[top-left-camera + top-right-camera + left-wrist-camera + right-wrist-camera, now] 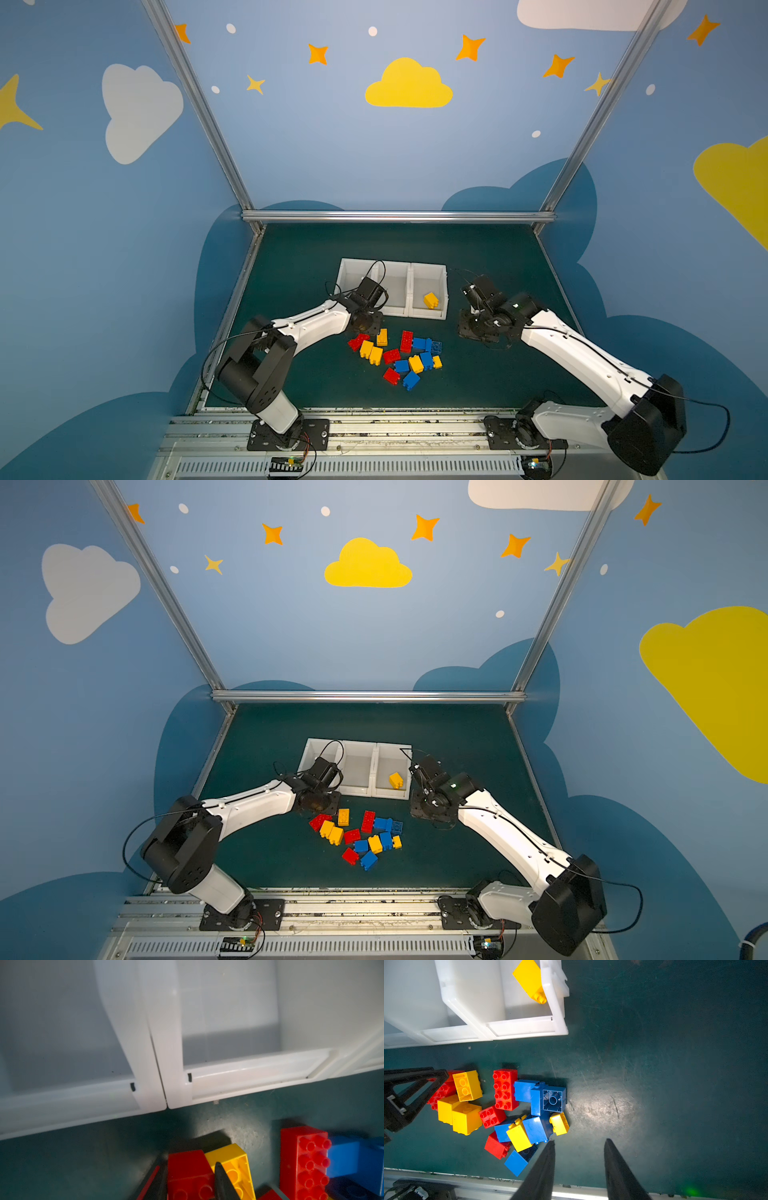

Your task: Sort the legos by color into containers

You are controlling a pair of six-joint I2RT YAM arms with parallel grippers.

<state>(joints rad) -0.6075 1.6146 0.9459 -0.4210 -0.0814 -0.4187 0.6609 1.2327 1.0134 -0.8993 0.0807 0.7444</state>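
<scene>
"Where could a hand pass?"
"The counter [478, 374] right of the legos [391, 355] lies bare; the right gripper [579, 1140] hangs there, jaws apart."
"And on the left?"
"The left gripper [191, 1164], clamped on a red lego [187, 1178], crowds that edge of the pile. The containers [409, 286] wall off the far side."

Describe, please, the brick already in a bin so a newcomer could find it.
Find the row of three white bins beyond the brick pile. In the right-end bin lies a yellow brick, tipped on its side. It is the only brick seen inside a bin; the rest lie loose on the green mat.
</scene>
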